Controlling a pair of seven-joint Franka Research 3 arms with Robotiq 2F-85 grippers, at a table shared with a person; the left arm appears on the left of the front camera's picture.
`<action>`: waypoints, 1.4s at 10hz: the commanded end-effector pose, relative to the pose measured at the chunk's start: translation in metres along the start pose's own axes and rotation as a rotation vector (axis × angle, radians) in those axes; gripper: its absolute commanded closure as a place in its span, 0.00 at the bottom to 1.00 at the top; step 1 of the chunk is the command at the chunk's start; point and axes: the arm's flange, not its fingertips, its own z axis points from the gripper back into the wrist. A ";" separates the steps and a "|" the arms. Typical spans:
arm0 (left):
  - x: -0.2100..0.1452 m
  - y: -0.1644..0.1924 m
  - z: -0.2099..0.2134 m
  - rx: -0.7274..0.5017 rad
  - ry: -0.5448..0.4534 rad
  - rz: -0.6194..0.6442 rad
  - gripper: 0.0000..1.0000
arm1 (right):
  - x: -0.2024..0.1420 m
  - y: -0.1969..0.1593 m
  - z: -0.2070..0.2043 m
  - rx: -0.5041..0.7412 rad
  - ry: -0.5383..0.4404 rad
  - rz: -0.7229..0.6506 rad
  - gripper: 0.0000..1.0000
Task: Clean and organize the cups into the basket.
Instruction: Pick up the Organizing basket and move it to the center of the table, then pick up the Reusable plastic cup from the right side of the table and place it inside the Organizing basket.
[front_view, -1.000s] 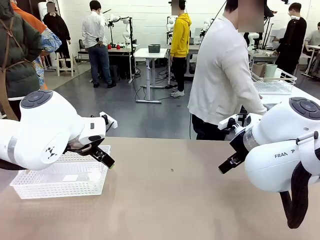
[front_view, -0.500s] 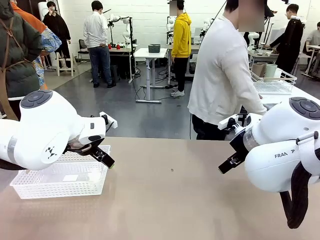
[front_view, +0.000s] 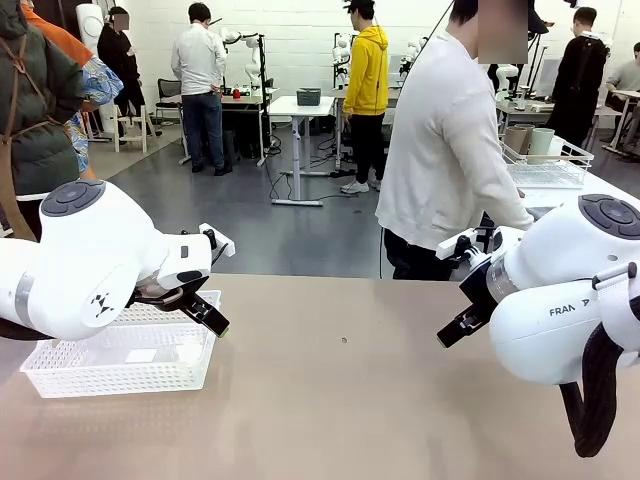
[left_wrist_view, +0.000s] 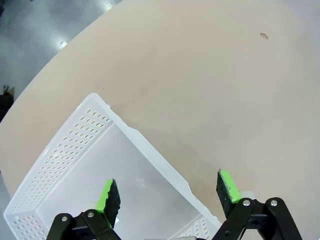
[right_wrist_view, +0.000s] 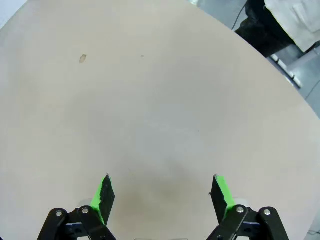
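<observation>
The white lattice basket (front_view: 110, 355) stands with nothing in it at the table's left; its rim (left_wrist_view: 75, 145) also shows in the left wrist view. My left gripper (front_view: 210, 318) hovers over the basket's right edge, open (left_wrist_view: 169, 192), with nothing between its green pads (left_wrist_view: 106, 196). At the right, my right gripper (front_view: 455, 328) hangs open (right_wrist_view: 162, 192) over bare tabletop. A tan cup (front_view: 518, 138) and a mint green cup (front_view: 541, 143) stand far off at the back right, in a white wire basket (front_view: 545, 175) on a side table.
A person in a white sweater (front_view: 445, 150) stands at the table's far edge, turned toward the wire basket. The tan table (front_view: 340, 400) has a small dark speck (front_view: 344, 341) near its middle. Other people stand at tables farther back.
Neither arm nor the basket has moved. People in the background have shifted slightly.
</observation>
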 end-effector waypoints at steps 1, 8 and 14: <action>0.000 0.000 0.000 0.000 0.000 0.000 0.00 | 0.000 0.000 0.000 0.000 0.000 0.000 0.00; 0.011 0.000 0.076 0.130 0.031 -0.128 0.00 | 0.000 0.015 0.077 -0.110 0.023 0.054 0.00; 0.057 0.031 0.212 -0.031 -0.032 -0.108 0.00 | 0.027 0.043 0.261 -0.122 0.062 0.020 0.00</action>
